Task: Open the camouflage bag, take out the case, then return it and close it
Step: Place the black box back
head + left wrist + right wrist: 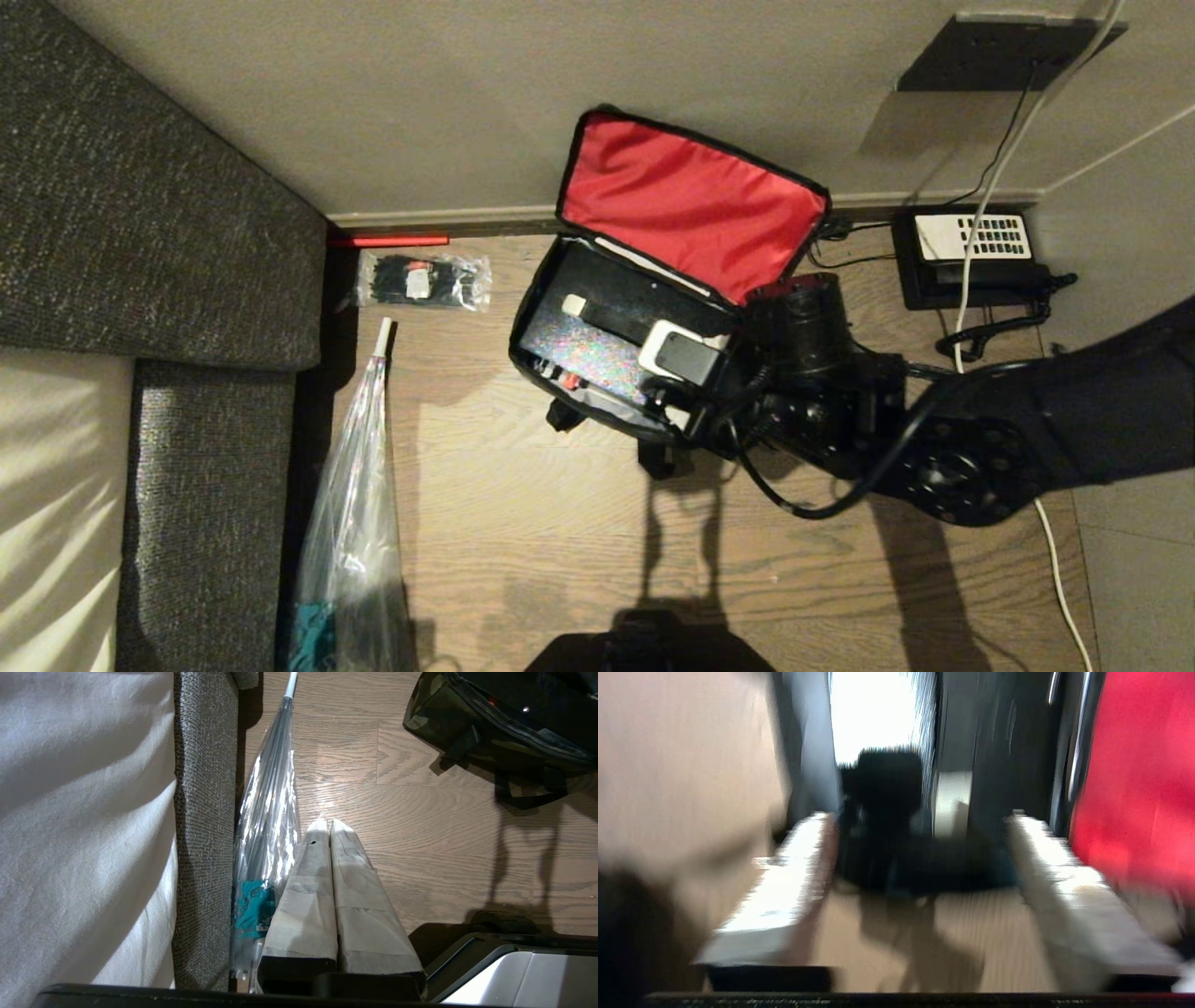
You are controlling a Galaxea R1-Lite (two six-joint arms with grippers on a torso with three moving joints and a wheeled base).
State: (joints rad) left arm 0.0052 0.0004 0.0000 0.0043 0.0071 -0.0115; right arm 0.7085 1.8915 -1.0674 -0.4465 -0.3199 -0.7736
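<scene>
Right gripper (920, 858), fingers spread and empty, hovers at the camouflage bag's (560, 327) 4 o'clock corner, lid propped open to expose the case (616, 313); left gripper (329, 830) pressed together, parked

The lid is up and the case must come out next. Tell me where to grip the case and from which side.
Grip the case across its narrow width, near the end beside the right gripper, coming straight down from above. It lies flat in the camouflage bag, whose walls hug its sides, and the raised red lid blocks the far side. So only the top is open. The right gripper's fingers are already spread.
</scene>
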